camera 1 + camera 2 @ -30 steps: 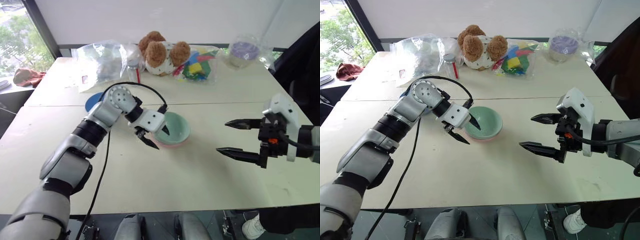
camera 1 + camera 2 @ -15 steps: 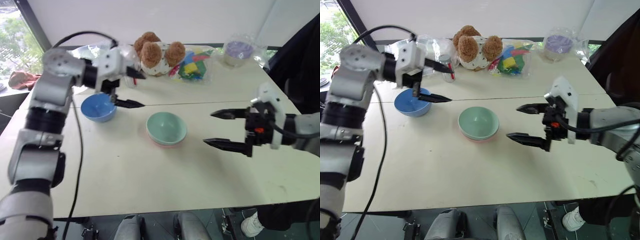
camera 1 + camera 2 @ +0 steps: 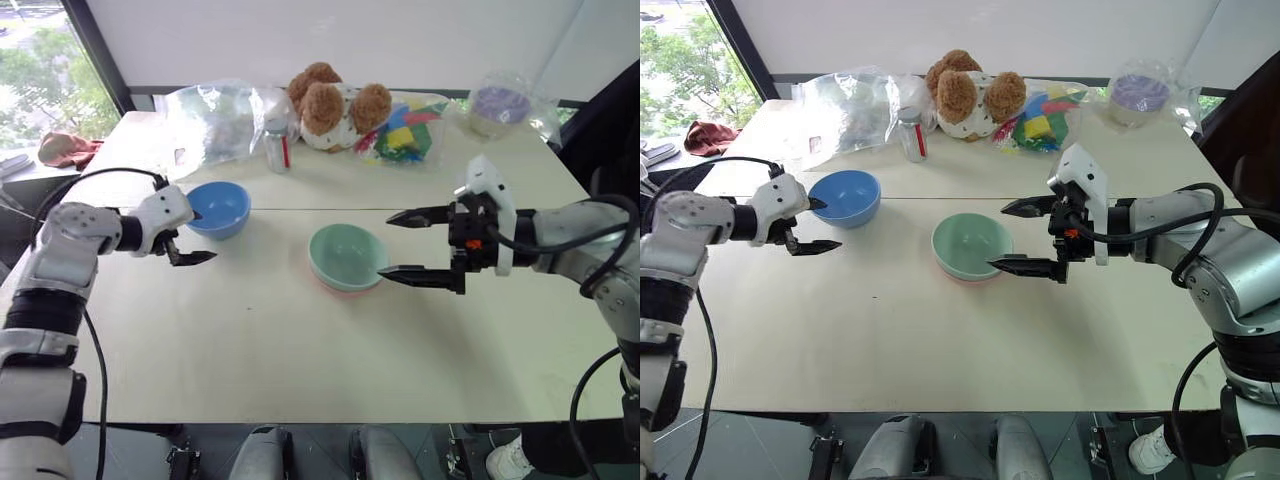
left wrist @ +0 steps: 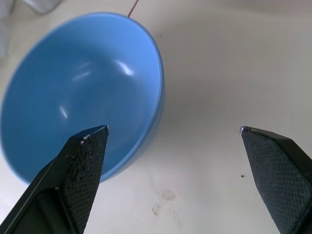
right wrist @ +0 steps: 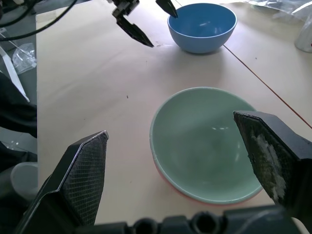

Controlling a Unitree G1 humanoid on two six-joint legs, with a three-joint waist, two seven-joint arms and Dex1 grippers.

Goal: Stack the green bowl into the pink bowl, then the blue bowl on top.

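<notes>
Pale table by a window, clutter pushed to the back, blue bowl next up.

Head views: the table (image 3: 300, 340) has the green bowl (image 3: 346, 255) already nested in the pink bowl (image 3: 335, 289), whose rim peeks out underneath. The blue bowl (image 3: 845, 196) sits apart, with the left gripper (image 3: 810, 225) wide open just beside it. The right gripper (image 3: 408, 246) is spread open too, by the stack, holding nothing. Left wrist view: one finger (image 4: 80, 170) overlaps the blue rim. It looks like light, stiff, slick plastic, so I'd pinch the rim wall. Right wrist view: the green bowl looks seated level.
</notes>
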